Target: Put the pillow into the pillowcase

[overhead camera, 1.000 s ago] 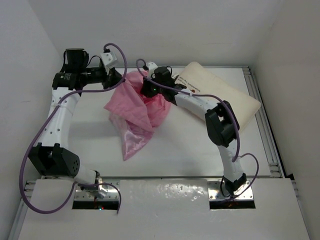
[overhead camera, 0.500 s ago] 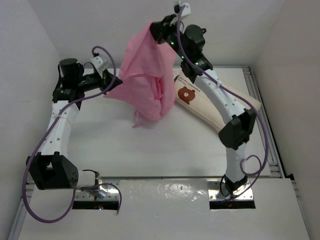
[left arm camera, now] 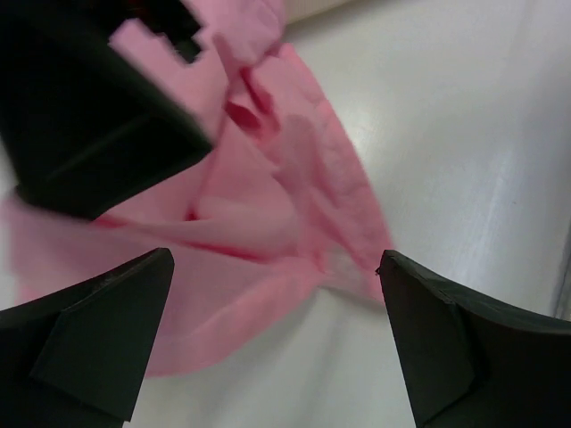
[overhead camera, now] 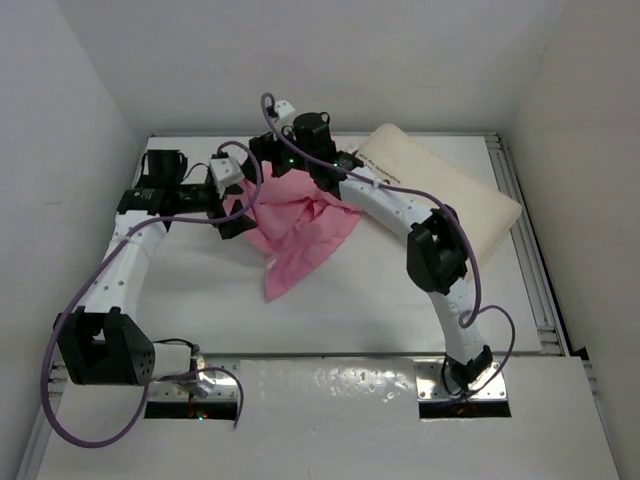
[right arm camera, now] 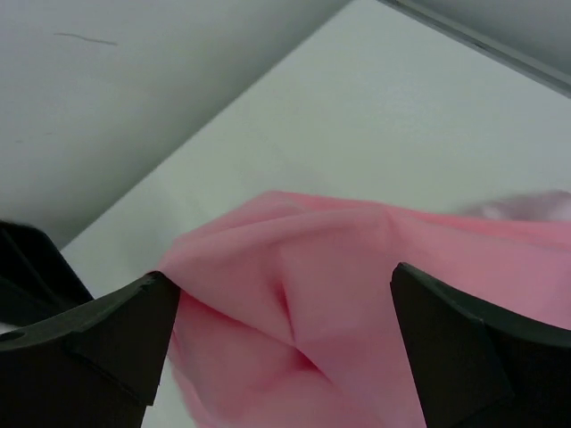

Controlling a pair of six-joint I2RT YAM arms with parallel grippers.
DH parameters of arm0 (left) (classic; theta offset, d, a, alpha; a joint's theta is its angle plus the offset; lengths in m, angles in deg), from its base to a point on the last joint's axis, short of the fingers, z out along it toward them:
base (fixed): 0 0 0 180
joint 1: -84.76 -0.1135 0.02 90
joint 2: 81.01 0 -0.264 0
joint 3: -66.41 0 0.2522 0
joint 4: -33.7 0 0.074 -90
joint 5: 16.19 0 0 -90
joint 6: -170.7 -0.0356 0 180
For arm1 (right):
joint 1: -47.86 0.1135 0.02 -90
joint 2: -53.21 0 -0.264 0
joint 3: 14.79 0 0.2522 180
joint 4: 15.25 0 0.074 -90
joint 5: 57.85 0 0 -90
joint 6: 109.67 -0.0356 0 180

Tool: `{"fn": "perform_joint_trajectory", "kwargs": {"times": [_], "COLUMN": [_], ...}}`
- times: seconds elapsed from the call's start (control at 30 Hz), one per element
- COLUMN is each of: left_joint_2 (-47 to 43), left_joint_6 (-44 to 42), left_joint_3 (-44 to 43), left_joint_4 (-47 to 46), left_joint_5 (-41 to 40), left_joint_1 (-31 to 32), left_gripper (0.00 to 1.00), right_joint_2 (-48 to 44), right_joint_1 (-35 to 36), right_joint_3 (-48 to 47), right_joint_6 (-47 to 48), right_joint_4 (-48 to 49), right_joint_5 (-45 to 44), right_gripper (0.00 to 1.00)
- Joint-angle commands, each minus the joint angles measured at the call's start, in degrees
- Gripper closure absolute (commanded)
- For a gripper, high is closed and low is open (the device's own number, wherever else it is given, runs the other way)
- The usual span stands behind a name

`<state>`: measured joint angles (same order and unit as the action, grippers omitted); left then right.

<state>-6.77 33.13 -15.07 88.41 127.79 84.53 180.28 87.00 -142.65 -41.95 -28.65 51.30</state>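
The pink pillowcase (overhead camera: 303, 232) is falling towards the table, left of centre, held by neither gripper. The cream pillow (overhead camera: 450, 185) rests at the back right, its left end hidden behind the right arm. My left gripper (overhead camera: 238, 212) is open at the pillowcase's left edge. In the left wrist view its gripper (left arm camera: 275, 267) hangs over the pillowcase (left arm camera: 268, 196) and bare table. My right gripper (overhead camera: 268, 160) is open just above the cloth's back edge. Seen from the right wrist, the gripper (right arm camera: 284, 281) spans a fold of the pillowcase (right arm camera: 357, 303) without pinching it.
White walls close in the table on the left, back and right. A metal rail (overhead camera: 528, 240) runs along the table's right edge. The right gripper's black body (left arm camera: 89, 116) fills the upper left of the left wrist view.
Both grippers were shut on the pillowcase and held it up in the air. Both are now open, the left arm has come down, and the pillowcase is falling towards the table.
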Motion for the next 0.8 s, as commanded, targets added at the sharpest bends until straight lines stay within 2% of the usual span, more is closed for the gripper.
{"fn": "perform_joint_trajectory", "kwargs": {"times": [0.0,0.03,0.07,0.1,0.13,0.17,0.2,0.23,0.3,0.33,0.47,0.5,0.6,0.7,0.77], "left_joint_2": [-1.1,-0.7,0.7,1.9,3.1,6.2,7.8,9.2,13.4,14.3,19.8,20.2,20.2,20.2,20.4], "left_joint_6": [0.3,7.9,10.5,11.0,9.3,8.5,7.7,4.8,2.8,2.1,-2.5,-4.6,-12.0,-12.7,-13.4], "left_joint_3": [-3.8,-3.1,-1.5,-1.0,-0.7,-0.5,-0.7,-1.0,-1.4,-1.6,-4.1,-3.0,3.2,7.5,10.6], "left_joint_4": [-3.7,-11.9,-15.9,-20.6,-22.2,-24.1,-26.2,-27.0,-31.2,-32.3,-30.1,-27.6,-27.6,-30.4,-30.6], "left_joint_5": [-0.8,-4.1,-11.5,-14.1,-16.2,-20.0,-21.9,-23.8,-28.9,-29.8,-27.7,-27.3,-26.6,-27.4,-27.5], "left_joint_1": [-0.7,-0.4,1.6,3.4,4.1,4.5,6.2,7.2,9.3,9.5,10.2,10.5,11.8,12.7,13.1], "left_gripper": [0.0,0.0,0.0,0.0,0.0,0.0,0.0,0.0,0.0,0.0,0.0,0.0,0.0,0.0,0.02], "right_joint_2": [-11.5,-12.9,-14.1,-16.5,-17.6,-18.6,-20.3,-20.8,-21.2,-20.8,-19.7,-19.5,-17.3,-14.0,-10.0], "right_joint_1": [-5.4,-6.3,-7.5,-9.1,-10.0,-11.0,-12.5,-13.2,-14.8,-15.1,-15.9,-15.9,-14.5,-12.9,-12.4], "right_joint_3": [3.4,4.8,6.1,8.7,10.3,12.0,15.6,17.5,20.7,21.3,24.7,27.4,29.7,26.8,23.6], "right_joint_6": [0.2,-1.4,-2.6,-4.2,-5.0,-5.6,-5.8,-6.5,-6.8,-6.6,-6.3,-5.1,-0.4,3.1,2.6], "right_joint_4": [0.3,-0.1,-0.1,-2.6,-3.5,-4.1,-5.0,-5.5,-9.2,-11.0,-14.6,-12.6,-9.4,-9.8,-9.9], "right_joint_5": [-5.2,-7.6,-8.4,-10.3,-11.5,-12.4,-12.9,-14.2,-15.9,-17.6,-18.1,-17.6,-14.5,-11.4,-11.8], "right_gripper": [0.01,0.07,0.25,0.81,0.93,0.95,0.92,0.59,0.28,0.16,0.15,0.15,0.09,0.07,0.1]}}
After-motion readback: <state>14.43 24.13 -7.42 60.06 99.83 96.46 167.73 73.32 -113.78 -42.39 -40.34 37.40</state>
